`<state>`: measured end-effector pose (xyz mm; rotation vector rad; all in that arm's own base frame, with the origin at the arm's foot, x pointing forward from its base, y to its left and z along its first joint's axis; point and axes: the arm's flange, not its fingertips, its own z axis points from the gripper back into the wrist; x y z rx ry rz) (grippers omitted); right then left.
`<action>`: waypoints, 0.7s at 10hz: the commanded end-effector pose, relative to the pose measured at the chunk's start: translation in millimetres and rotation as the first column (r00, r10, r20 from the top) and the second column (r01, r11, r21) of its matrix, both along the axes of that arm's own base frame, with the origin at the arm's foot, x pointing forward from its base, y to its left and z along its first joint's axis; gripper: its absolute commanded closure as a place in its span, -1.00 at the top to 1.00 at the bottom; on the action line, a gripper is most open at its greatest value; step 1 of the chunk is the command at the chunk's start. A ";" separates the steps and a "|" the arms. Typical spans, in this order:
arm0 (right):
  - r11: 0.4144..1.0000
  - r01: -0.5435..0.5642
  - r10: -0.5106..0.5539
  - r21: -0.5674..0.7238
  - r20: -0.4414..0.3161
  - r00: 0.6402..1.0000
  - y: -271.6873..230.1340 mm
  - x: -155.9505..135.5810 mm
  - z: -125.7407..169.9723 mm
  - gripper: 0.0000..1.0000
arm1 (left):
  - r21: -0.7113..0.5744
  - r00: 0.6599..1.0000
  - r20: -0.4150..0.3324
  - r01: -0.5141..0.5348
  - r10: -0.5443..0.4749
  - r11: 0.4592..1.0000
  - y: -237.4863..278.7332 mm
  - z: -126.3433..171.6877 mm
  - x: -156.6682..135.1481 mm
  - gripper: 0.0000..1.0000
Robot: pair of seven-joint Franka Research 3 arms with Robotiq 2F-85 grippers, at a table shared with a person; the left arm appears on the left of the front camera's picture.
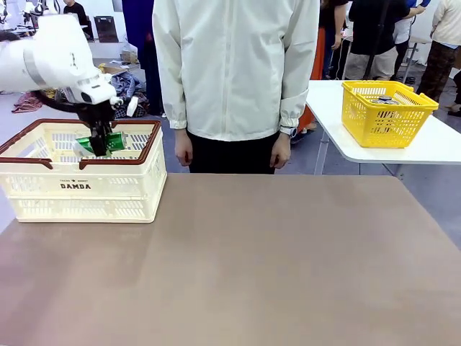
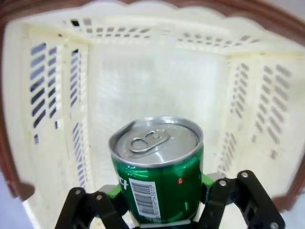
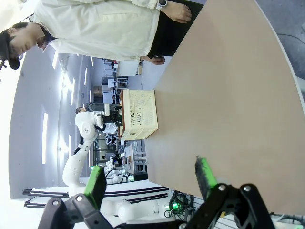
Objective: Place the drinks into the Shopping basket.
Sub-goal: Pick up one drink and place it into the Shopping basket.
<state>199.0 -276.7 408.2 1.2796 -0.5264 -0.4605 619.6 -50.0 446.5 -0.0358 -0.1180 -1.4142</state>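
Observation:
A green drink can (image 2: 158,174) with a silver top is clamped between my left gripper's (image 2: 159,205) green-padded fingers. In the front view the left gripper (image 1: 101,140) hangs over the open top of the cream-white Shopping basket (image 1: 72,189) at the table's left, with the green can (image 1: 102,143) tilted just below the brown rim. The left wrist view looks down into the basket's bare slotted interior (image 2: 157,81). My right gripper (image 3: 151,179) stands open with nothing between its fingers, off the table's edge; the basket (image 3: 138,114) is far from it.
A person in a white jacket (image 1: 234,68) stands at the far edge, hands down at the sides. A yellow basket (image 1: 385,112) sits on a separate white table at the right. The brown tabletop (image 1: 252,267) stretches wide in front of the Shopping basket.

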 end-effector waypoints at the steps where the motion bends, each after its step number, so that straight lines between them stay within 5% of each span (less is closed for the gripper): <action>1: 1.000 -0.013 0.013 -0.010 0.011 1.000 -0.9 -3.0 2.0 1.00 | -0.006 0.997 0.063 0.035 -0.034 0.999 3.7 -18.2 0.6 -1.00; 7: 1.000 -0.013 0.013 -0.010 0.011 1.000 -0.9 -3.0 2.0 1.00 | -0.009 0.998 -0.057 0.017 -0.017 1.000 10.9 -64.2 23.1 -1.00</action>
